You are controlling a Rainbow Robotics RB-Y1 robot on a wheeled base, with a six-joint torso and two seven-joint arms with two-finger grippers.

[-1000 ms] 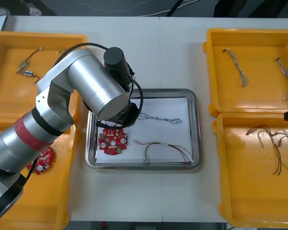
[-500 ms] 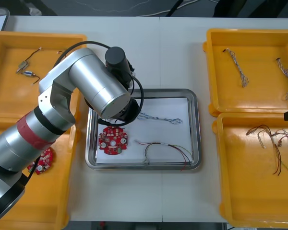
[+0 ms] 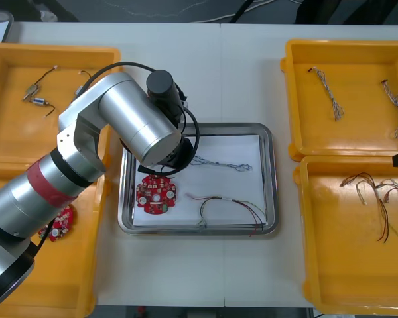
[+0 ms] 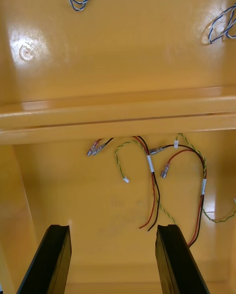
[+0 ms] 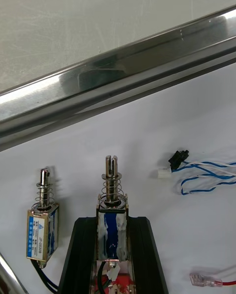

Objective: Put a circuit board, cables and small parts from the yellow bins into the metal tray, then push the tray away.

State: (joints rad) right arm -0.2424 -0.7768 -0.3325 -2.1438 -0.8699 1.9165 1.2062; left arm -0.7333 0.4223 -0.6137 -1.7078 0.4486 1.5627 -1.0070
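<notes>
While the left arm (image 3: 129,122) bends in from the near left, front view, its wrist hangs over the metal tray (image 3: 272,179) beside a red circuit board (image 3: 156,195). Left wrist view: the left claw (image 5: 112,227) is clamped on a small metal part (image 5: 112,210) over the tray. Right wrist view: the right claw (image 4: 112,232), spread apart, hangs over red and yellow cables (image 4: 155,176) in a yellow bin (image 4: 59,191).

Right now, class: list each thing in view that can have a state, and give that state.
left gripper, jaws shut on a small metal part over the metal tray
right gripper, jaws open, over a yellow bin
second small metal part, lying loose in the tray
circuit board, lying flat in the tray
blue and white cable, loose in the tray
</notes>
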